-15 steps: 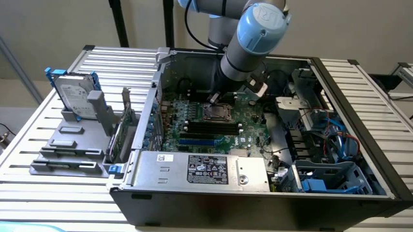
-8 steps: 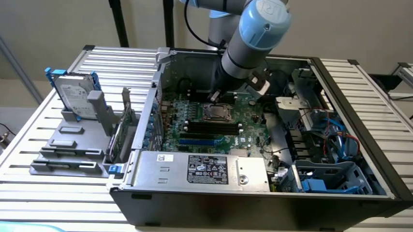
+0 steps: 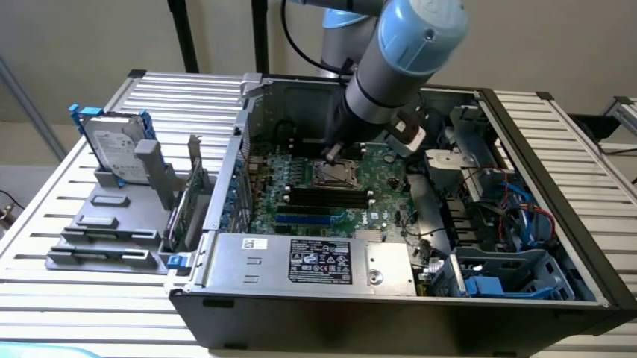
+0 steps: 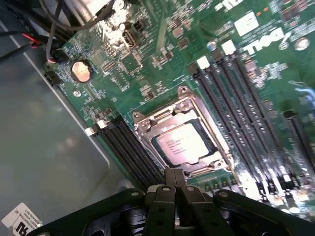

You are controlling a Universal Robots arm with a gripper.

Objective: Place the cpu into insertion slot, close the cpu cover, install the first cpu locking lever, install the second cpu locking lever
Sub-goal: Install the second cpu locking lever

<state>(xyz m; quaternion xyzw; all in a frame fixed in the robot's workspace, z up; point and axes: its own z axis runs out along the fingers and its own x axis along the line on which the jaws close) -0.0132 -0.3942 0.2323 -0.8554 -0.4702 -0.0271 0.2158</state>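
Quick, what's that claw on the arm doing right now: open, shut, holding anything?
Gripper: shut, holding nothing visible, its tip at the edge of the cpu cover.

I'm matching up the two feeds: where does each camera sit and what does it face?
Exterior view: off the arm, above the open computer case, looking down; the arm and its hand show.
Wrist view: on the wrist, facing the motherboard closely; the shut hand shows.
Shared: the cpu in the insertion slot.

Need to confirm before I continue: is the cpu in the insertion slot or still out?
In. The cpu lies flat inside the insertion slot, with the cpu cover framing it.
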